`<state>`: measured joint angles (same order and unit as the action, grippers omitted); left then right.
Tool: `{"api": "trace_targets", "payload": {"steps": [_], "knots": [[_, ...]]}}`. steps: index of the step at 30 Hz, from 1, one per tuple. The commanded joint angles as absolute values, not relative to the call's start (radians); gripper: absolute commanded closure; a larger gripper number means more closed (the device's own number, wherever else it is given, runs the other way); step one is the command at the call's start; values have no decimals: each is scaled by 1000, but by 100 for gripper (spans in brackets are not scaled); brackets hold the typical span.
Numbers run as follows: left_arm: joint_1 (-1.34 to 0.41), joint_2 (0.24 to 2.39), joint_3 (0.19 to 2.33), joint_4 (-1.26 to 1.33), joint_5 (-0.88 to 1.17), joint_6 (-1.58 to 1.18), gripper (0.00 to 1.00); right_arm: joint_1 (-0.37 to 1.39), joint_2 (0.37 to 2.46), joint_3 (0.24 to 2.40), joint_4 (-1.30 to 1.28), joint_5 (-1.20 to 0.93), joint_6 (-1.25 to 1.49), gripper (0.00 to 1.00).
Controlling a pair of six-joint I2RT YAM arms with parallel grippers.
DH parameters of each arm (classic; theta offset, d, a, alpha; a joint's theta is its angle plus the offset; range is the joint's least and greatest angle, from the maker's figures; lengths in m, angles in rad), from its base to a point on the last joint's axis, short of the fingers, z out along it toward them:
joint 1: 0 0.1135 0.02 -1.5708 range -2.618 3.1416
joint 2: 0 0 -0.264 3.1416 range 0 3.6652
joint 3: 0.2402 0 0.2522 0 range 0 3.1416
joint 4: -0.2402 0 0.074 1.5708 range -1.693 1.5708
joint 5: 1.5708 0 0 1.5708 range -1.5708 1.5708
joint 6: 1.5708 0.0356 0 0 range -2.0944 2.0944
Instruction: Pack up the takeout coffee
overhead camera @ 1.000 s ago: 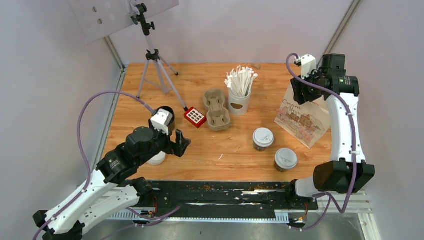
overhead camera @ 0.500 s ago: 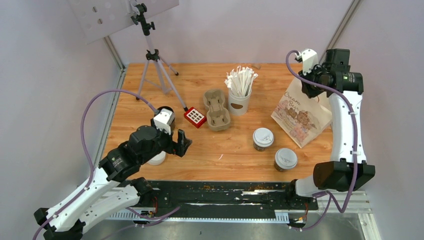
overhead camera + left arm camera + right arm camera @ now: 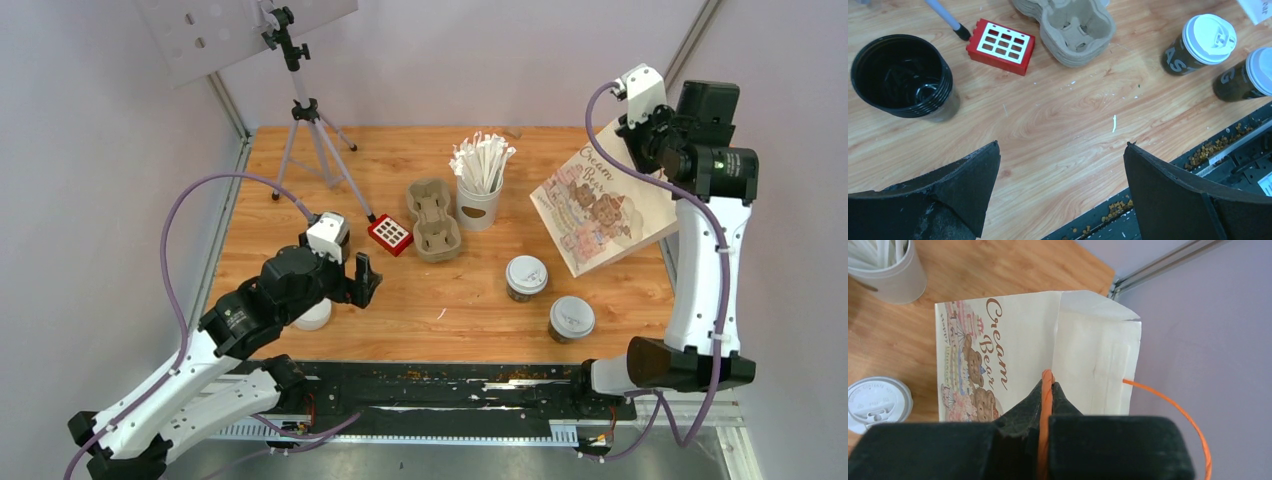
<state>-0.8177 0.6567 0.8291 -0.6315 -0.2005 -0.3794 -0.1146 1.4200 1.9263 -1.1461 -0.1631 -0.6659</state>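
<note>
Paper bag [image 3: 600, 205] lifted, tilted since earlier; orange handle [image 3: 1046, 376] pinched in right gripper [image 3: 1048, 387]. Left gripper [image 3: 1060, 150] wide. 2 coffee cups [image 3: 1198, 45] ahead-right: likely light, crushable; grasp mid-wall.

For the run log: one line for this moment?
right tool: shut on bag handle | bag: tilted | left tool: open | cups: on table

Right gripper [image 3: 1048, 385] high, jaws pinched closed; left gripper [image 3: 1062, 150] lower but well above the table, jaws wide.
</note>
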Motion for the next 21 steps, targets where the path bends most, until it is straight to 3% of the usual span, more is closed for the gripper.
{"api": "trace_targets", "payload": {"steps": [1, 13, 21], "knots": [[-821, 677, 898, -651, -256, -385, 0, -120, 1349, 2020, -1046, -172, -679, 100], [-818, 859, 1087, -795, -263, -395, 0, -104, 1264, 2096, -878, -487, -547, 100], [-740, 910, 1243, -878, -181, -486, 0, -29, 1134, 1978, -809, -652, -444, 100]]}}
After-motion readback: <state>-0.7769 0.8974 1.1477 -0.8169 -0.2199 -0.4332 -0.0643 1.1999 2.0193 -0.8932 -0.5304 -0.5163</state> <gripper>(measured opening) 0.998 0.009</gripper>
